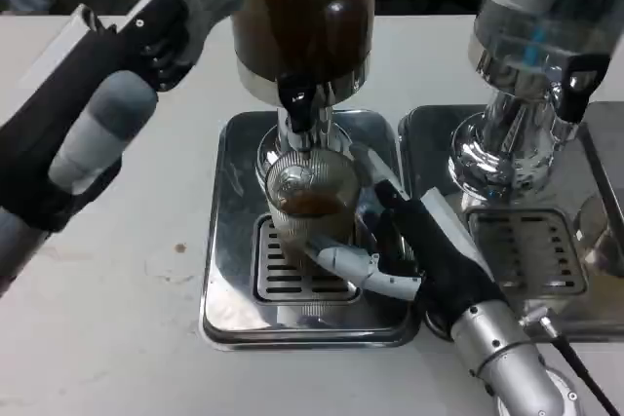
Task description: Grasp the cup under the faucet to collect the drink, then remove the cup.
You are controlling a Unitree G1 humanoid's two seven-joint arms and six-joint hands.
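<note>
You are looking down from the robot's head or chest, facing forward and steeply down onto the white table (pixel 117 338), close enough that the dark drink dispenser (pixel 304 17) is cut off by the top edge. Its steel drip tray (pixel 226 241) sits just left of centre, while the second, clear dispenser (pixel 541 56) runs off the right edge. Your left forearm (pixel 78 133) crosses the upper left very near the lens, and the right forearm (pixel 512 362) enters from the bottom right corner.

The faucet (pixel 297 104) blocks above my right hand (pixel 414 250); the second dispenser (pixel 531 75) crowds its right; toward me is free
</note>
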